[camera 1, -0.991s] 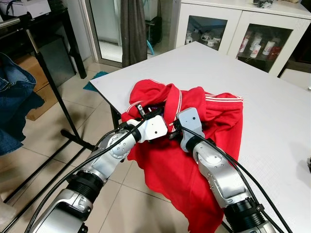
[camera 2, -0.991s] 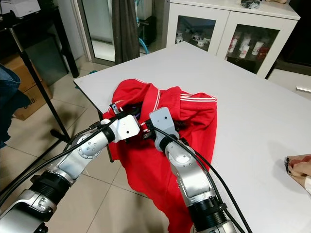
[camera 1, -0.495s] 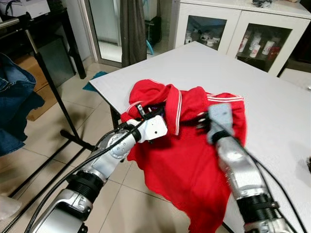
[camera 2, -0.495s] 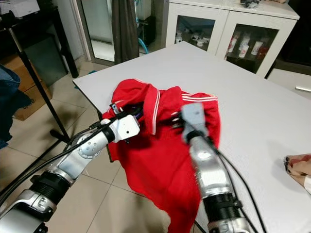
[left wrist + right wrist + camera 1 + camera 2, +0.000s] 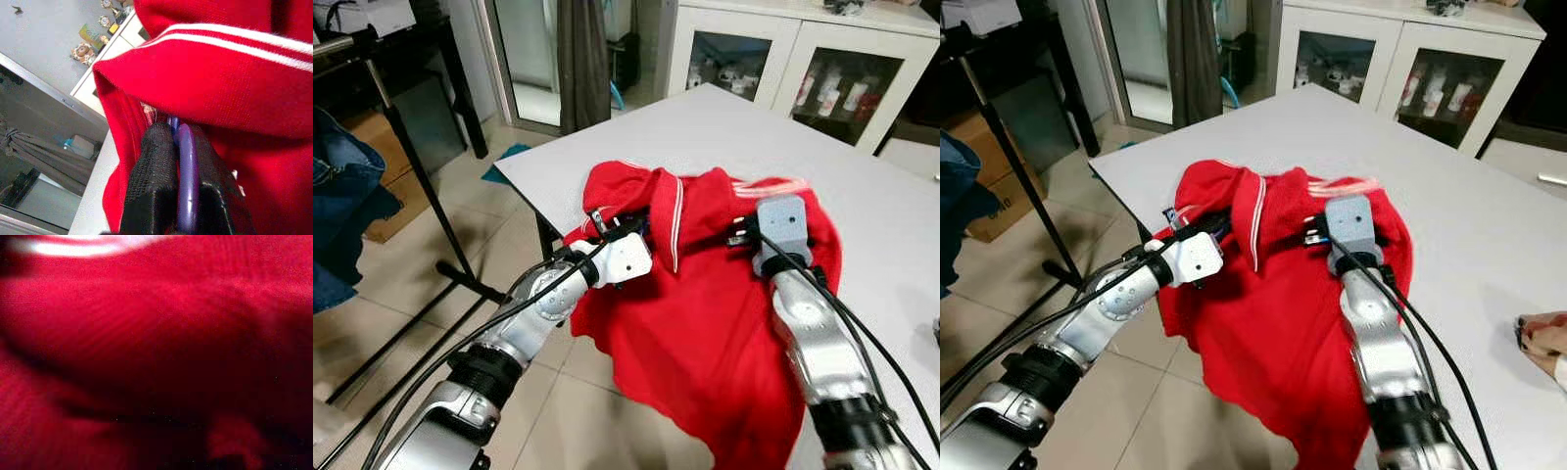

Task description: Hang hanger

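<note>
Both arms extended forward; left tool [image 5: 183, 191] clamped shut; right tool [image 5: 736, 233] fingers hidden.

Red shirt [image 5: 705, 294] on a purple hanger [image 5: 187, 176], at the near corner of the white worktop [image 5: 862, 186]

The shirt is red knit with white stripes at collar and sleeve edge; its upper part lies bunched on the worktop corner while the lower part hangs off the edge toward the floor; the collar stands open, one striped flap folded down the front; the hanger (a slim purple bar, mostly buried in cloth) sits inside the collar opening, clamped between the black fingers of the left pincer [image 5: 178, 191]; the right pincer [image 5: 736, 235] is pressed into the cloth at the shoulder, its fingers hidden in the folds.
</note>
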You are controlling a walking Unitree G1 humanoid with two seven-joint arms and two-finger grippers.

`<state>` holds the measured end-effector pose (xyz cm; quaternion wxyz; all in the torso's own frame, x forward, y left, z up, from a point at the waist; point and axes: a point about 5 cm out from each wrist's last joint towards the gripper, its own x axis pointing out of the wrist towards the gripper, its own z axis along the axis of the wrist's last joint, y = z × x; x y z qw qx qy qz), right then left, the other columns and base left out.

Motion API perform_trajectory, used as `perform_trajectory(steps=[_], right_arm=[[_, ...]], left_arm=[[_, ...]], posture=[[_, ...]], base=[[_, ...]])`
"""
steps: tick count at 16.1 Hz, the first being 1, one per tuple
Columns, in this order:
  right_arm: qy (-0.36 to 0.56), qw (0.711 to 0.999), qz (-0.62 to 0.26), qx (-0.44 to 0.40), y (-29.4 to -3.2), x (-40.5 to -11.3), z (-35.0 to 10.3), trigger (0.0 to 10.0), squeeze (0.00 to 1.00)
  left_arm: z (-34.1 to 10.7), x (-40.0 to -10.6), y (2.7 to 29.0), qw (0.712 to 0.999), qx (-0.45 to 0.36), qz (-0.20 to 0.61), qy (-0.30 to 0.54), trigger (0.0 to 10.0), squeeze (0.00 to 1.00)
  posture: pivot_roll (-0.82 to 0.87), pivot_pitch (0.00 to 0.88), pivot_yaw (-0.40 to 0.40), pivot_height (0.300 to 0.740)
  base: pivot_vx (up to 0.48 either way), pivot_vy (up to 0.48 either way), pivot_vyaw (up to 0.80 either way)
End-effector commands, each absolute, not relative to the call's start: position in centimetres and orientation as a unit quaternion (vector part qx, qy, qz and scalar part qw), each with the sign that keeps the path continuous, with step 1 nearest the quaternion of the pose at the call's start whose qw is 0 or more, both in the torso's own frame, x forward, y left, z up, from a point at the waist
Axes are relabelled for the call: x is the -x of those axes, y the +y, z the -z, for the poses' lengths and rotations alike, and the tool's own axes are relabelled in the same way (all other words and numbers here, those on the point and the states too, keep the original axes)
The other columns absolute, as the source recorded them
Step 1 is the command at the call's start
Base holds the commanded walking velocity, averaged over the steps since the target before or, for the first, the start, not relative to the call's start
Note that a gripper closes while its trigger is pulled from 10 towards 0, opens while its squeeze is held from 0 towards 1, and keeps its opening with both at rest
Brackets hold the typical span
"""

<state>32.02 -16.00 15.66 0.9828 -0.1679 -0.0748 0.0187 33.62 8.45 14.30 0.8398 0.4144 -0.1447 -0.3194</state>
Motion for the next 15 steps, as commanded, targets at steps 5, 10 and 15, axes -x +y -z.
perform_trajectory(steps=[5, 10, 15], right_arm=[[-0.117, 0.955, -0.111, 0.248, -15.9, -29.6, -17.1, 10.0, 0.00], [-0.101, 0.913, -0.251, 0.306, -13.1, -26.4, -15.2, 10.0, 0.00], [-0.140, 0.899, -0.236, 0.341, -12.8, -26.9, -16.7, 10.0, 0.00]], left_arm=[[-14.4, -34.3, 9.4, 0.817, -0.466, 0.316, -0.121, 0.0, 0.00], [-15.1, -35.2, 11.2, 0.799, -0.505, 0.314, -0.091, 0.0, 0.00], [-15.7, -35.3, 10.7, 0.793, -0.510, 0.321, -0.092, 0.0, 0.00]], posture=[[0.01, 0.024, 0.011, 0.740], [0.01, 0.022, 0.011, 0.740], [0.02, 0.021, 0.011, 0.740]], base=[[0.000, 0.000, 0.00], [0.000, 0.000, 0.00], [0.000, 0.000, 0.00]])
